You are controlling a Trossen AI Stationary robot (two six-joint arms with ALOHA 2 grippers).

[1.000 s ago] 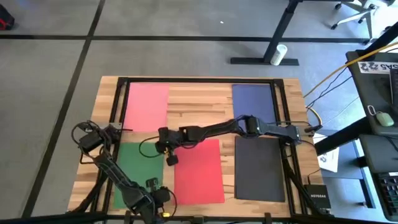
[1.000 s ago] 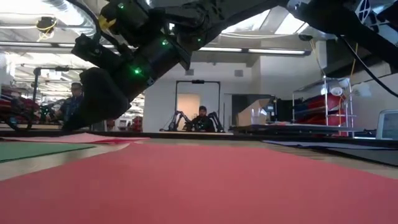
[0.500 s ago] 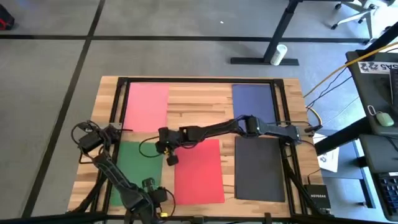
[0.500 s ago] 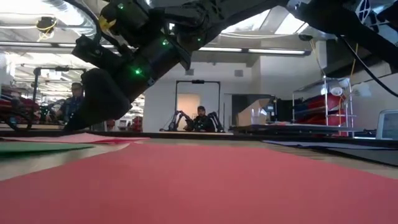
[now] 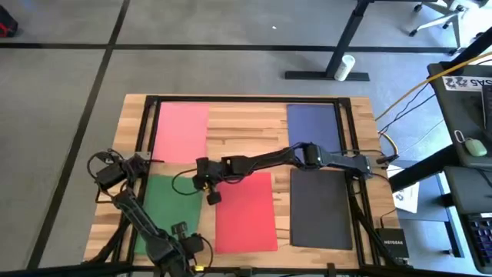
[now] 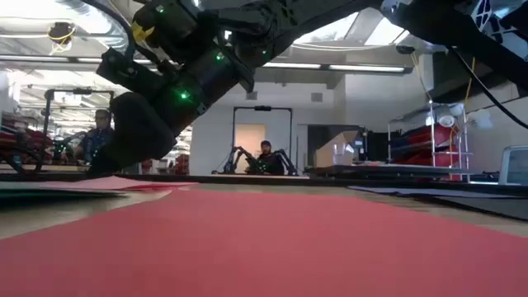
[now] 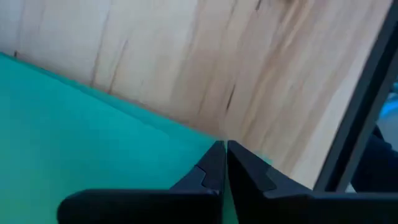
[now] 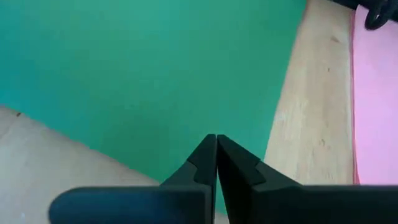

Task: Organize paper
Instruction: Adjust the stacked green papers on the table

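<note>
Five sheets of paper lie flat on the wooden table: pink [image 5: 182, 131] far left, navy blue [image 5: 313, 123] far right, green [image 5: 165, 208] near left, red [image 5: 246, 211] near middle, dark grey [image 5: 321, 208] near right. My left gripper [image 5: 184, 238] is shut, low over the green sheet's near end [image 7: 124, 143]. My right gripper [image 5: 210, 197] reaches in from the right and is shut, its tips [image 8: 216, 138] at the green sheet's right edge, beside the red sheet. In the low view it [image 6: 95, 169] slants down to sheet level. My left gripper sets its shut fingertips [image 7: 225, 146] on the green sheet close to its near edge [image 7: 186, 127], slanting down from the table's left. Whether paper lies between the fingers cannot be told. My right gripper's shut fingertips come down on the green sheet just inside its right edge [image 8: 155, 171], slanting in from the right. The sheet lies flat under them.
A black frame rail [image 5: 246, 99] runs round the table top, and bare wood [image 5: 246, 127] shows between the pink and navy sheets. Cables [image 5: 184, 178] lie near the right gripper. Desks and equipment stand to the right of the table, and people sit in the room beyond [image 6: 266, 157].
My left gripper has slid a little toward the table's left edge, staying shut and low. The green sheet has shifted slightly leftward with it, lying flat. The right arm has kept still.
</note>
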